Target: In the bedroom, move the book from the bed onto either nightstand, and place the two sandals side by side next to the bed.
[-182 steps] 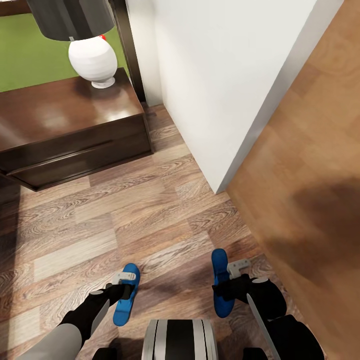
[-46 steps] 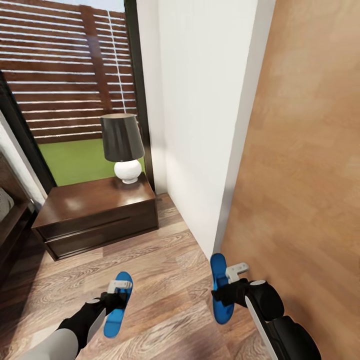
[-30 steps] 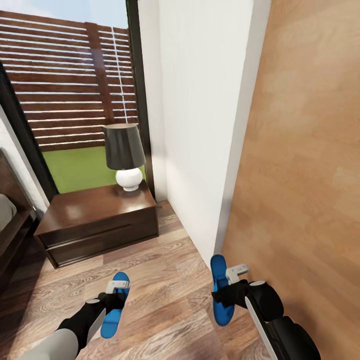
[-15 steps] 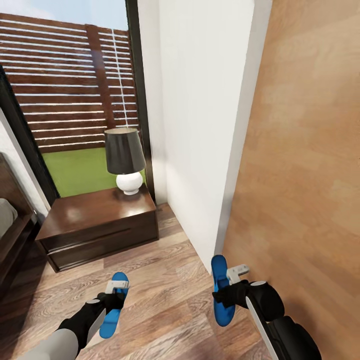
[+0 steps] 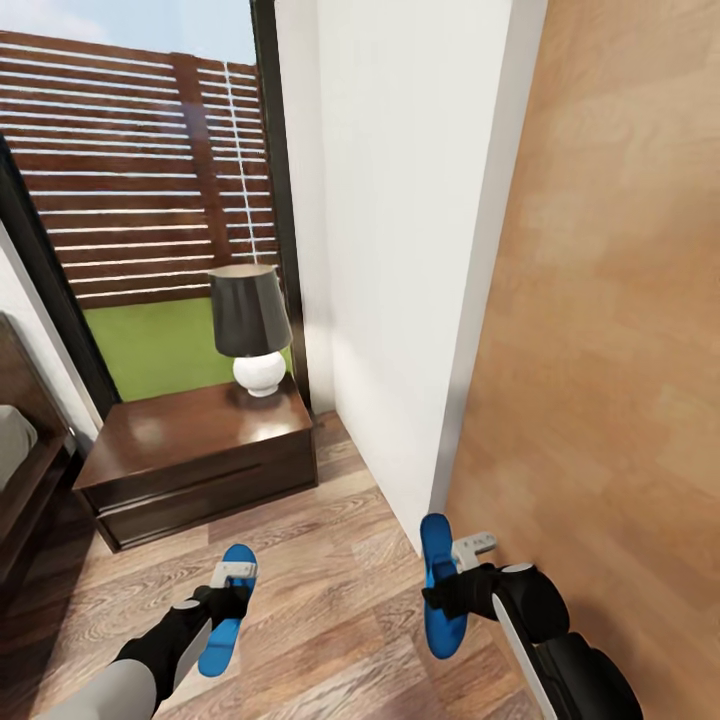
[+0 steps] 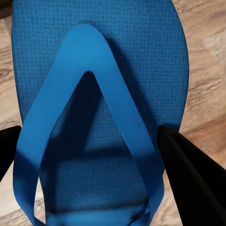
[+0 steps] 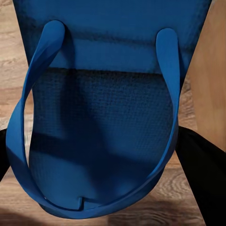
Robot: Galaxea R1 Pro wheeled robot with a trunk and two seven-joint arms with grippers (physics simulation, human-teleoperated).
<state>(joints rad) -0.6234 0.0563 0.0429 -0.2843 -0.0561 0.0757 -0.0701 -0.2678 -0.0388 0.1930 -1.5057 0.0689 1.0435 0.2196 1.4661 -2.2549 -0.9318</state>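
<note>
Over at about 8 o'clock in the head view sits the nightstand (image 5: 195, 455), dark glossy top, two drawers, with a black-shaded lamp (image 5: 250, 330) on its far corner. A sliver of the bed (image 5: 18, 470) pokes in at 9 o'clock. White wall (image 5: 400, 250) runs up the middle and a big wood panel (image 5: 620, 300) takes the 3 o'clock side. Down low, the left gripper (image 5: 228, 590) at 7 o'clock carries the left sandal (image 5: 222, 622), and the right gripper (image 5: 455, 580) at 5 o'clock has the right sandal (image 5: 440, 585), both above the plank floor (image 5: 330, 580). No book anywhere I can spot.

Left wrist view: blue sole and V strap of the left sandal (image 6: 99, 113) fill things up, dark jaws closed in against its two edges, so it's gripped across its width.

Right wrist view: same deal, right sandal (image 7: 103, 108) with its strap loop, jaws pinched against both sides.

What could go wrong, imo: the right arm rides very near the wood panel and wall corner, so a turn of the base could clip the sandal and knock it loose. Also the sandals hang well apart, so a careless drop leaves them not side by side or too far from the bed.

Versus six seconds back: the camera has tilted up and pulled away, so the nightstand now looks farther off, with the fence and grass outside showing. Grips look the same. Over the last half second, barely any change.
</note>
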